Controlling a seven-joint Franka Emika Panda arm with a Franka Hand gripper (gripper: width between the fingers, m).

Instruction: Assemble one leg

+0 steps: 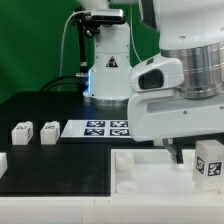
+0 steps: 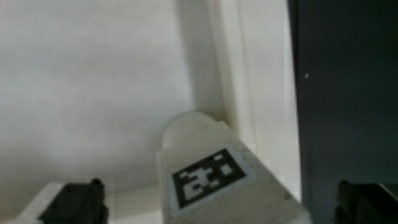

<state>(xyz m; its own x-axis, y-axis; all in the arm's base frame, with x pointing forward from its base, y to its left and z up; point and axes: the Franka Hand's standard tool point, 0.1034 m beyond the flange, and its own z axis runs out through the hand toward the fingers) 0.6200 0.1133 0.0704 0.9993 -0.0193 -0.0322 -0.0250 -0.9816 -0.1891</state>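
The gripper point(image 2: 221, 204) hangs over the right end of the tray point(image 1: 130, 168), on the near side of the table point(image 1: 40, 165), as the exterior view shows it. Its jaws stand wide apart. The wrist view shows both dark fingertips point(image 2: 75, 203), and the leg point(image 2: 214, 172) sits between them with a clear gap on each side, so the gripper holds nothing. The leg's tag faces the wrist camera, and the leg lies over the tray's pale floor, just beside a raised rim point(image 2: 240, 70); beyond the rim is the black table. In the exterior view this leg is at the far right, just beside one dark finger point(image 1: 178, 153). I cannot tell whether it rests on the tray or is clear of it. A second leg point(image 1: 22, 132) and a third leg point(image 1: 49, 131) stand side by side, slightly apart, at the exterior view's left, well apart from the gripper. The marker board point(image 1: 105, 128) lies flat between them and the arm point(image 1: 185, 80).
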